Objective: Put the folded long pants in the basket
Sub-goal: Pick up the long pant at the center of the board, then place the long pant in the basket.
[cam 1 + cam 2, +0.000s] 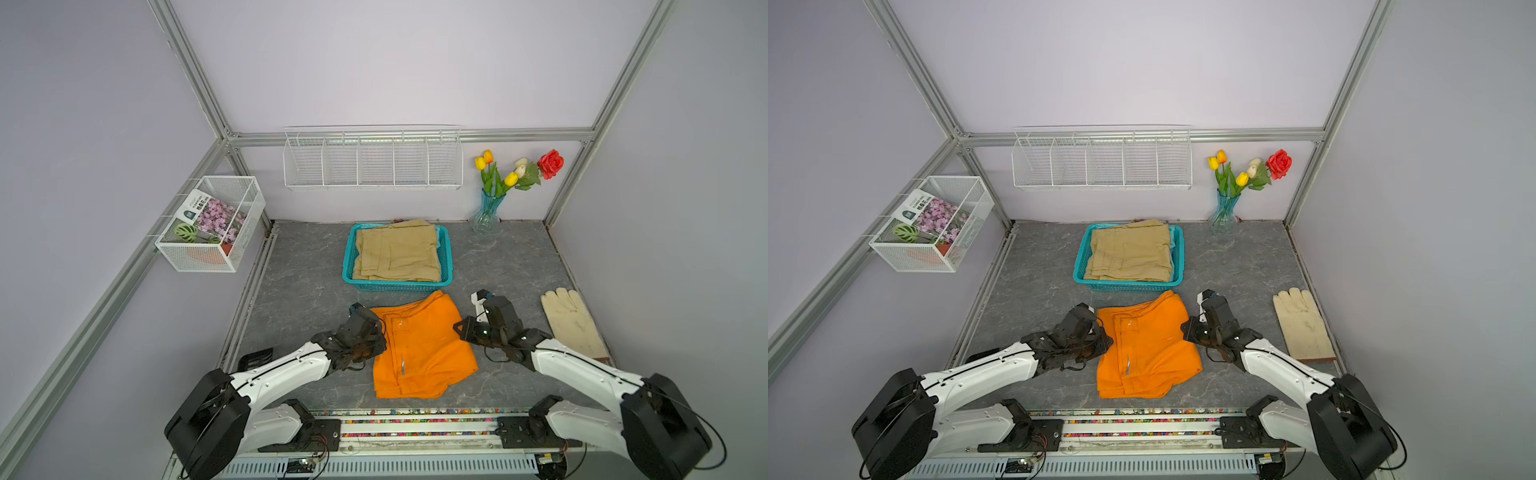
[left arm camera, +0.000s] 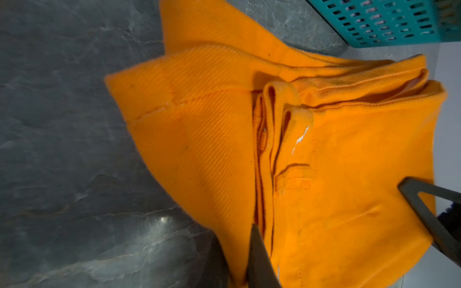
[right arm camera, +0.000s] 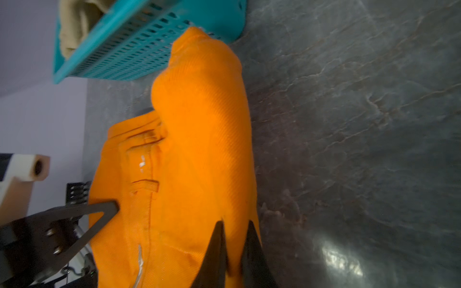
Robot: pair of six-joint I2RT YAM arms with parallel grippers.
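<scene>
Folded orange long pants [image 1: 419,349] [image 1: 1146,349] lie on the grey tabletop just in front of the teal basket [image 1: 397,286] [image 1: 1127,286]. Folded tan pants [image 1: 397,253] [image 1: 1129,253] fill the basket's top. My left gripper [image 1: 380,336] [image 2: 235,237] is shut on the left edge of the orange pants [image 2: 336,149], with cloth pinched between its fingers. On the right edge, my right gripper [image 1: 461,328] [image 3: 235,224] is shut on a raised fold of the orange pants [image 3: 199,124]. The basket's perforated wall [image 3: 129,49] [image 2: 386,25] shows beyond the cloth in both wrist views.
A cream glove [image 1: 571,320] lies at the right edge of the table. A glass vase of flowers [image 1: 488,212] stands at the back right corner. White wire baskets hang on the back wall [image 1: 372,162] and the left wall [image 1: 212,224].
</scene>
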